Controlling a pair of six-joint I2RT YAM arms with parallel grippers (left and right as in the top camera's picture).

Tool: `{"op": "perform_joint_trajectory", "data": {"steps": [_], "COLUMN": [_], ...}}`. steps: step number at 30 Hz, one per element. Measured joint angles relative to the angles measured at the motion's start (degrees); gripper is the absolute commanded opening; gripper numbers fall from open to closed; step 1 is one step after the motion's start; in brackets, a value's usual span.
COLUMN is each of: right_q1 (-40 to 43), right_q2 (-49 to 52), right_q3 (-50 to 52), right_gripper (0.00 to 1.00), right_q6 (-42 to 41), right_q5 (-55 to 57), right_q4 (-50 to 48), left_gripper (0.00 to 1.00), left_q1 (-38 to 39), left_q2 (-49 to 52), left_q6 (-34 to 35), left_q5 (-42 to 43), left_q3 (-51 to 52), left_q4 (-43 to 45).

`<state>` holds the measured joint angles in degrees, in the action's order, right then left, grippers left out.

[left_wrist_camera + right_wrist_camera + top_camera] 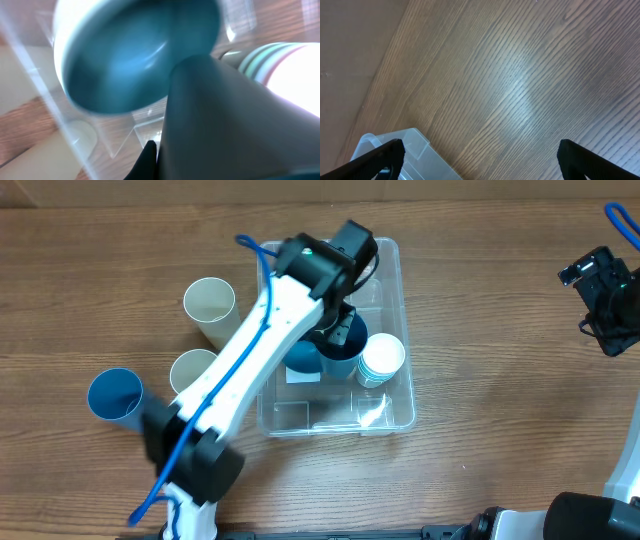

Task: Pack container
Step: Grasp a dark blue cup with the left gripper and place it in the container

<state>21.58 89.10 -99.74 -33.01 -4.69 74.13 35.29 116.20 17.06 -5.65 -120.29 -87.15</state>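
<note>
The clear container [400, 412] stands mid-table with a white label [303, 377] on its base. Inside it stand a blue cup [302, 360], a dark teal cup [347, 348] and a white striped cup [383, 358]. My left gripper [338, 330] reaches into the container and is shut on the dark teal cup's wall. In the left wrist view one black finger [151, 157] presses against that cup [235, 120], with the blue cup [130, 55] and the striped cup [282, 62] beside it. My right gripper [603, 298] is open and empty over bare table [480, 155].
Outside the container on the left stand two cream cups [209, 300] [191, 368] and a blue cup [113, 394]. A corner of the container [402, 150] shows in the right wrist view. Cardboard backs the table's far edge.
</note>
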Motion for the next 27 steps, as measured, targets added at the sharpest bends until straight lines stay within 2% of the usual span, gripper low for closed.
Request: {"op": "perform_joint_trajectory", "data": {"steps": [3, 7, 10, 15, 17, 19, 23, 24, 25, 27], "right_q1": [0.0, 0.0, 0.0, 0.0, 0.0, 0.0, 0.0, 0.0, 0.0, 0.0], "right_q2": [0.0, 0.0, 0.0, 0.0, 0.0, 0.0, 0.0, 0.0, 0.0, 0.0], "right_q3": [0.0, 0.0, 0.0, 0.0, 0.0, 0.0, 0.0, 0.0, 0.0, 0.0], "right_gripper": [1.00, 1.00, 1.00, 1.00, 1.00, 1.00, 1.00, 1.00, 1.00, 1.00], "right_q6": [0.0, 0.0, 0.0, 0.0, 0.0, 0.0, 0.0, 0.0, 0.0, 0.0], "right_q5": [0.0, 0.0, 0.0, 0.0, 0.0, 0.0, 0.0, 0.0, 0.0, 0.0], "right_q4": [0.0, 0.0, 0.0, 0.0, 0.0, 0.0, 0.0, 0.0, 0.0, 0.0], "left_gripper": [0.04, 0.04, 0.05, 0.17, 0.19, 0.20, 0.21, 0.28, 0.50, 0.62], "left_q1": [0.0, 0.0, 0.6, 0.7, 0.7, 0.7, 0.7, 0.7, 0.7, 0.7], "left_q2": [-10.8, -12.2, -11.8, -11.5, -11.3, -11.2, -11.0, -11.0, -11.0, -10.9], "left_q6": [0.0, 0.3, 0.7, 1.1, 1.4, 1.5, 1.5, 1.5, 1.5, 1.9], "left_q5": [-0.7, -0.6, -0.6, -0.4, -0.5, -0.5, -0.5, -0.5, -0.5, -0.5], "left_q3": [-1.8, -2.0, 2.5, 15.3, 19.0, 22.6, 23.7, 23.7, 23.7, 22.6], "left_q4": [-0.3, -3.1, -2.5, 5.5, 11.3, 17.5, 20.8, 20.8, 20.7, 16.2]}}
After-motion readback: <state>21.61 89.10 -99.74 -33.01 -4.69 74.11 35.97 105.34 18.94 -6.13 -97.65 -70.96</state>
